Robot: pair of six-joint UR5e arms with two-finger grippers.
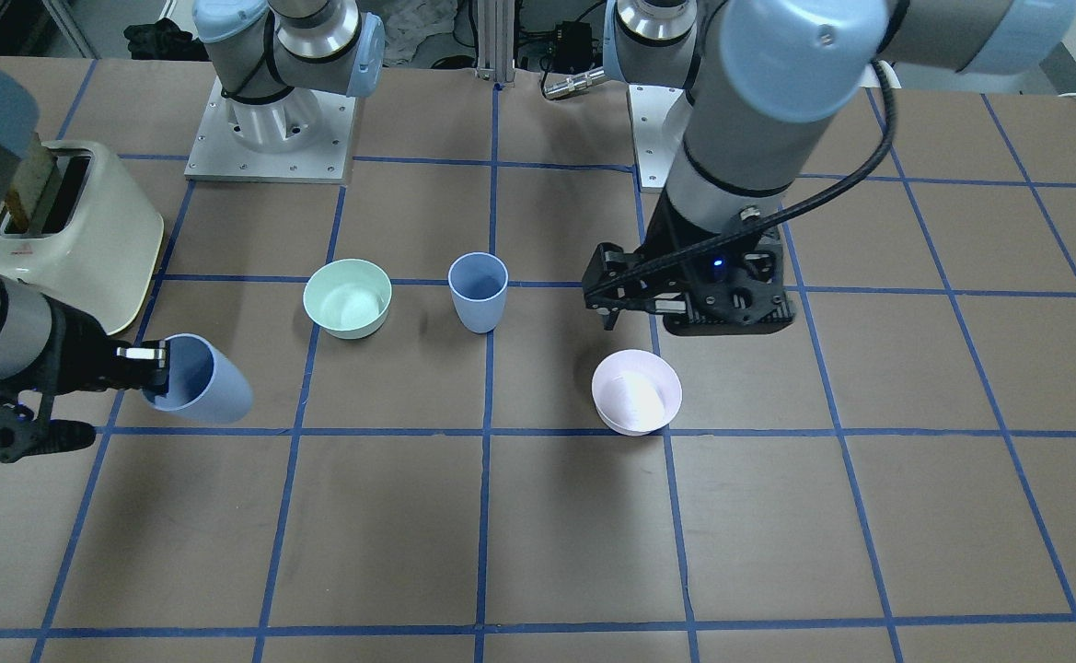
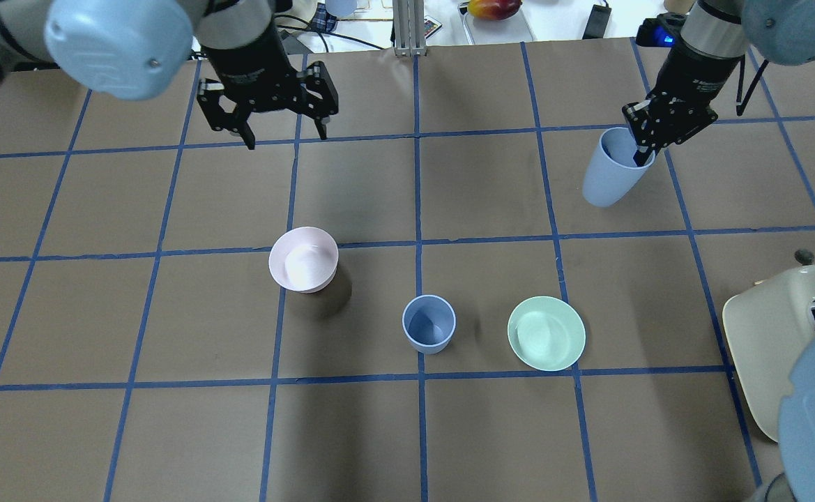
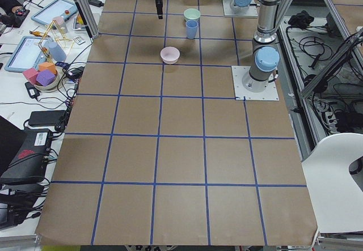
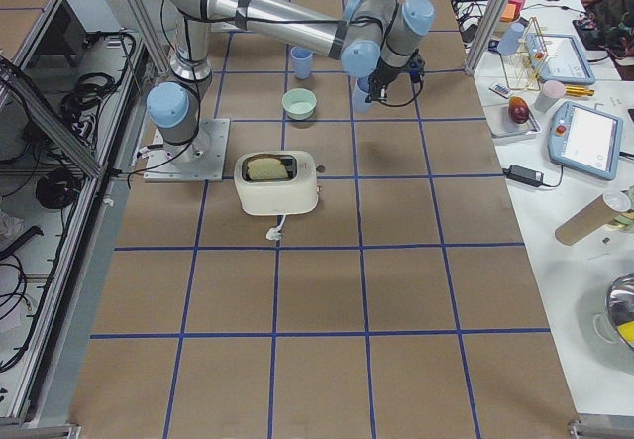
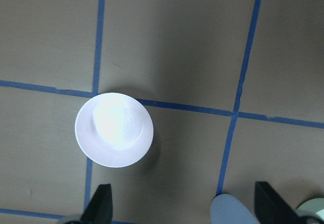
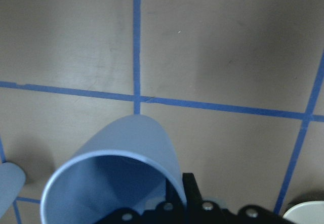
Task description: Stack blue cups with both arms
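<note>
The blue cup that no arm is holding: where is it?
In the overhead view the free blue cup stands upright near the view's middle, between the pink bowl on its left and the mint-green bowl on its right, touching neither.

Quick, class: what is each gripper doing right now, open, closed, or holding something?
Left gripper: open, holding nothing.
Right gripper: shut on the rim of a tilted blue cup.

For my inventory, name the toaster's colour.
Cream toaster, clearest in the exterior right view.
</note>
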